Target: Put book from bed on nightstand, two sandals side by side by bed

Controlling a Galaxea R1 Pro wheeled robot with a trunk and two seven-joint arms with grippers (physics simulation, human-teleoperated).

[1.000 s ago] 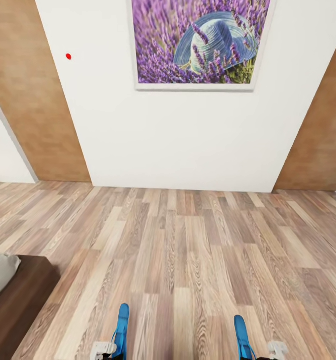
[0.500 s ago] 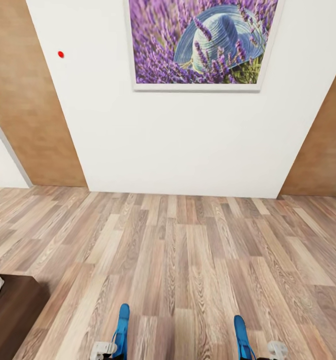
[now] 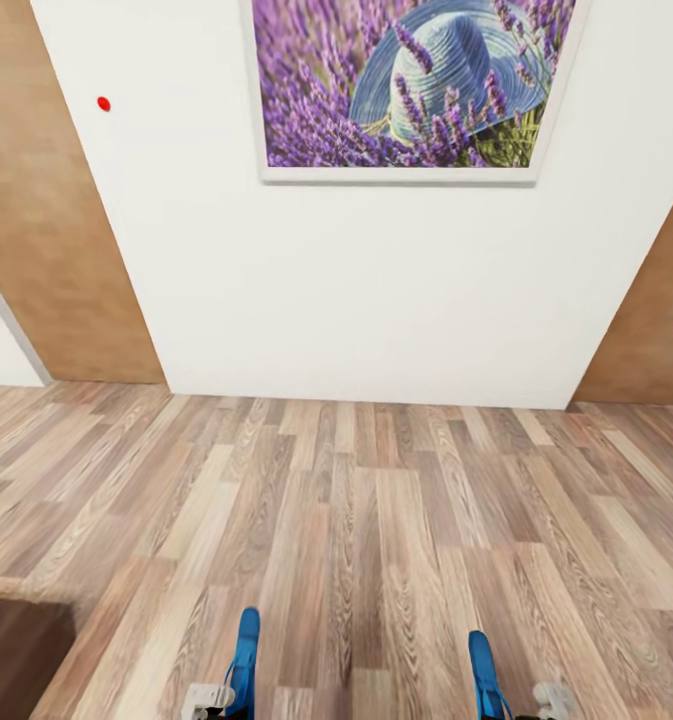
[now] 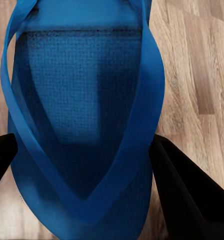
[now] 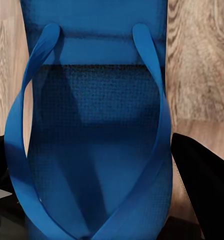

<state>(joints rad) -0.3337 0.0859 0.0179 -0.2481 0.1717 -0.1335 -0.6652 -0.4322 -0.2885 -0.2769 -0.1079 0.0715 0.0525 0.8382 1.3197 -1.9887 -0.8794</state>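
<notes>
Wrist views: each gripper, left (image 4: pixel 82 165) and right (image 5: pixel 92 175), seemingly clasps 1 sandal (image 4: pixel 82 100).

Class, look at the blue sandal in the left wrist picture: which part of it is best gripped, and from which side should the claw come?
Grip the left sandal across its narrow toe end, one finger on each long edge of the flat sole, coming in from the toe end along its length. The sole is thin and stiff-looking there, while the straps are thin loops that would likely flex. The left claw already straddles it this way.
</notes>
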